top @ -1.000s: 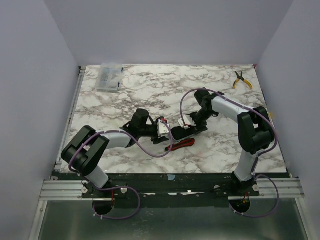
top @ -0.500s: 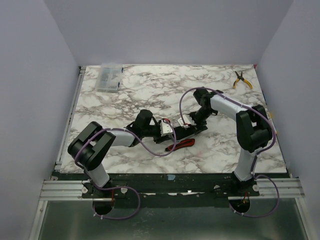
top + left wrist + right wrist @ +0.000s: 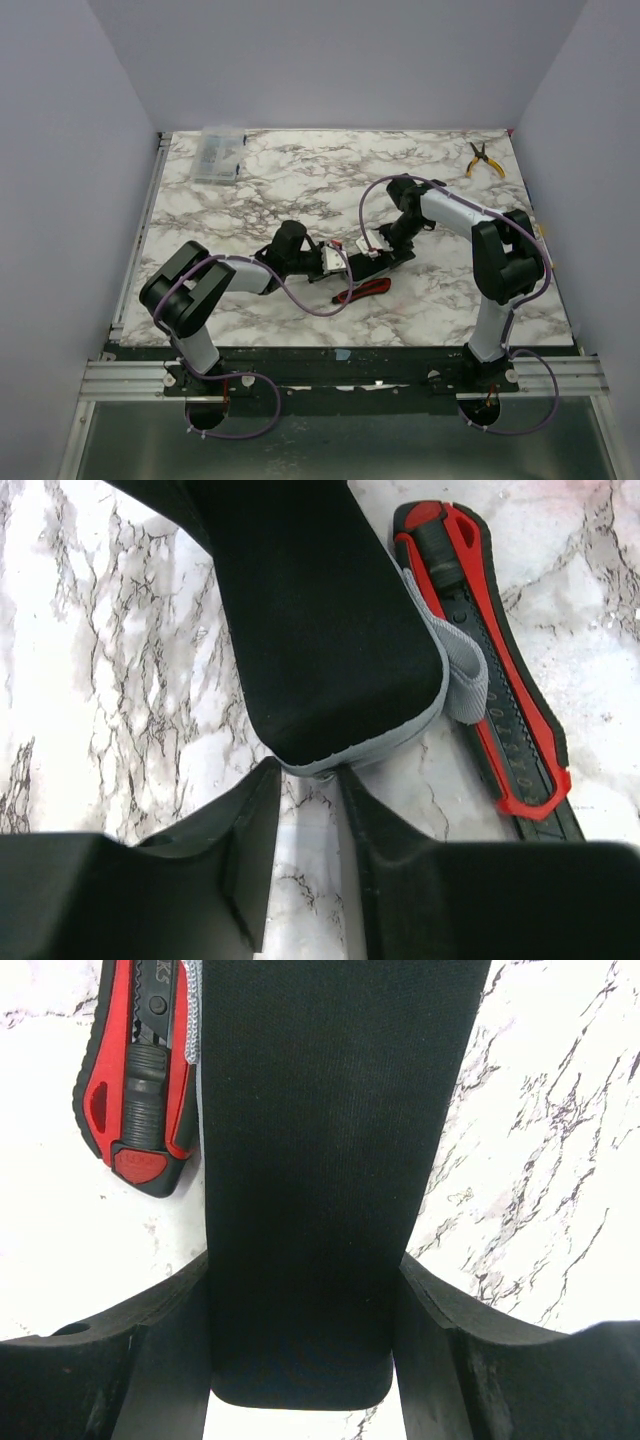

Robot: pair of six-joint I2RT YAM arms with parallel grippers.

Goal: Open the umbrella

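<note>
At the middle of the marble table (image 3: 300, 180), between the two arms, lies a black fabric pouch (image 3: 300, 1160) with grey edging. The umbrella itself cannot be made out, hidden if it is inside. The right gripper (image 3: 300, 1270) has its jaws clenched on the sides of one end. The left gripper (image 3: 305, 780) has its jaws slightly parted on nothing, right at the pouch's rounded other end. A red-and-black utility knife (image 3: 520, 750) lies beside the pouch, under its grey strap (image 3: 462, 670).
</note>
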